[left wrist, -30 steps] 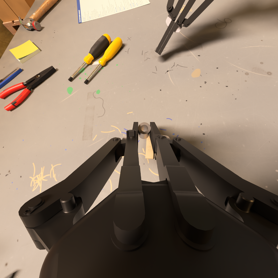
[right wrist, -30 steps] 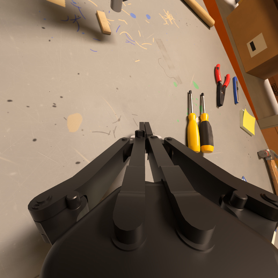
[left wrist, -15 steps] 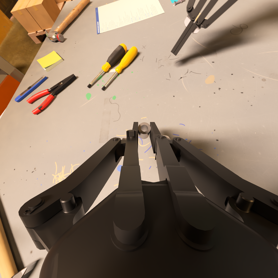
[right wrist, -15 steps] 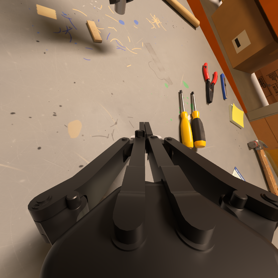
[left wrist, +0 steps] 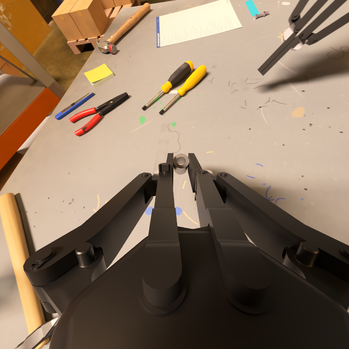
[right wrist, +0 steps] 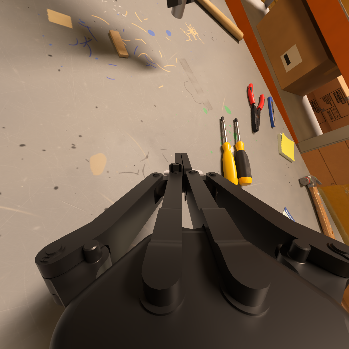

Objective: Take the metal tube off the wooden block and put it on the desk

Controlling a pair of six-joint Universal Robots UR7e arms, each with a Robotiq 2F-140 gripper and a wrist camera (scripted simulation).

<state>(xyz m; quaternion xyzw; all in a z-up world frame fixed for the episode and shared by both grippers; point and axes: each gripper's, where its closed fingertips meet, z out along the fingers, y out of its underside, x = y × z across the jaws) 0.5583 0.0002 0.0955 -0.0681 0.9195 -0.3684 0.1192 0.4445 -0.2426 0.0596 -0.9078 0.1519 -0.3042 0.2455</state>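
My left gripper [left wrist: 181, 157] is shut on the short grey metal tube [left wrist: 181, 164], held end-on between the fingertips above the grey desk [left wrist: 236, 147]. The tube also shows in the right wrist view [right wrist: 177, 10] at the top edge, hanging in the air in the far gripper. The thin wooden block [right wrist: 118, 43] lies flat on the desk, away from the tube; it is hidden in the left wrist view. My right gripper [right wrist: 181, 157] is shut and empty, above the desk near the screwdrivers. It also shows in the left wrist view [left wrist: 263, 70] at the upper right.
Two yellow-and-black screwdrivers [left wrist: 175, 86], red pliers [left wrist: 94, 115], a blue utility knife [left wrist: 74, 105], a yellow note pad [left wrist: 99, 74], a hammer [left wrist: 120, 32] and a paper sheet [left wrist: 196, 22] lie on the desk's left and far side. A wooden dowel [left wrist: 17, 255] lies at the near left edge. Cardboard boxes [left wrist: 81, 17] stand beyond.
My left gripper has carried the tube up and away from the wooden block, which has dropped out of its view. The right gripper has stayed shut and shifted slightly.
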